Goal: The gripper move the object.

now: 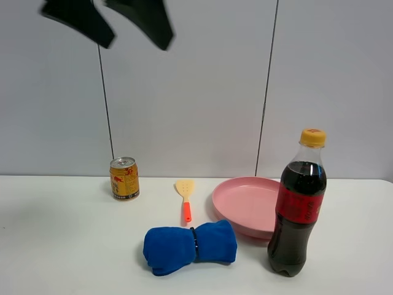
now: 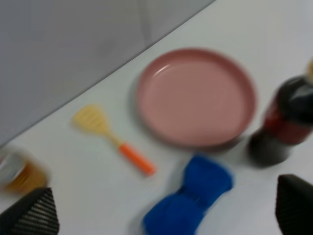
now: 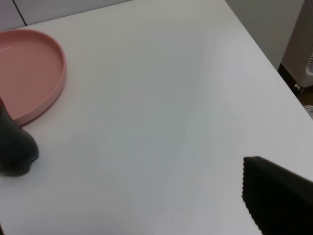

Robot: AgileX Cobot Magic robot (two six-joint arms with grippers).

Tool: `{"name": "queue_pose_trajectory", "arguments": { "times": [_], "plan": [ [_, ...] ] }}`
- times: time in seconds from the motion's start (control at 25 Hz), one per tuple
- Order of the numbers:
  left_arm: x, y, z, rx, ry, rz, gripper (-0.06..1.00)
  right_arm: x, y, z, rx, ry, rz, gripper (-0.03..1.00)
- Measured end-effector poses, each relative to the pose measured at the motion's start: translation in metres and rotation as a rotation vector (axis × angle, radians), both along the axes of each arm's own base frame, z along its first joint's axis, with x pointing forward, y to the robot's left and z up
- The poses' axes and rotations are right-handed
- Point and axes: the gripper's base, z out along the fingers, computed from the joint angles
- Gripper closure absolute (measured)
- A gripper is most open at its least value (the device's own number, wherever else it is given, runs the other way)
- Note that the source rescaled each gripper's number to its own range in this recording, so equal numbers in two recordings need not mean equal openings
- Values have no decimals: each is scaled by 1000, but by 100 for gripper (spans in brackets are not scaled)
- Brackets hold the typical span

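The cola bottle (image 1: 298, 209), with red label and yellow-orange cap, stands upright at the front right of the white table, just in front of the pink plate. It also shows blurred in the left wrist view (image 2: 286, 122), and its dark base shows in the right wrist view (image 3: 14, 147). My left gripper (image 1: 136, 42) hangs high at the upper left, open and empty, far from the bottle; its fingertips (image 2: 32, 213) sit wide apart. My right gripper (image 3: 127, 203) is out of the high view; one fingertip (image 3: 274, 196) shows above bare table to the right of the bottle.
A gold drink can (image 1: 124, 179) stands at the back left. A yellow spatula (image 1: 185, 198) lies in the middle. A pink plate (image 1: 239, 206) sits behind the bottle. A rolled blue cloth (image 1: 190, 246) lies at the front. The table's right edge (image 3: 288, 83) is near.
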Motion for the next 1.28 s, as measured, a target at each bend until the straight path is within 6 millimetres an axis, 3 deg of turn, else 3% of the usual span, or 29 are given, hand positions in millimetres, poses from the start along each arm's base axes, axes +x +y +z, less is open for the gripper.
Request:
{"name": "queue_pose_trajectory", "arguments": {
  "times": [0.2, 0.24, 0.32, 0.56, 0.72, 0.88, 1.0, 1.28],
  "plan": [
    [-23, 76, 21, 19, 13, 198, -5, 0, 0, 0, 0, 0, 0, -3],
    [-23, 76, 21, 19, 13, 198, -5, 0, 0, 0, 0, 0, 0, -3],
    [-40, 101, 20, 3, 9, 261, -5, 0, 0, 0, 0, 0, 0, -3],
    [-110, 145, -1, -74, -23, 409, -6, 0, 0, 0, 0, 0, 0, -3],
    [-159, 152, -21, -164, -98, 443, -6, 0, 0, 0, 0, 0, 0, -3],
    [-191, 154, -47, -224, -180, 459, -6, 0, 0, 0, 0, 0, 0, -3],
    [-203, 155, -64, -225, -211, 491, -6, 0, 0, 0, 0, 0, 0, -3],
    [-209, 158, -112, -179, -196, 603, -6, 0, 0, 0, 0, 0, 0, -3]
  ]
}}
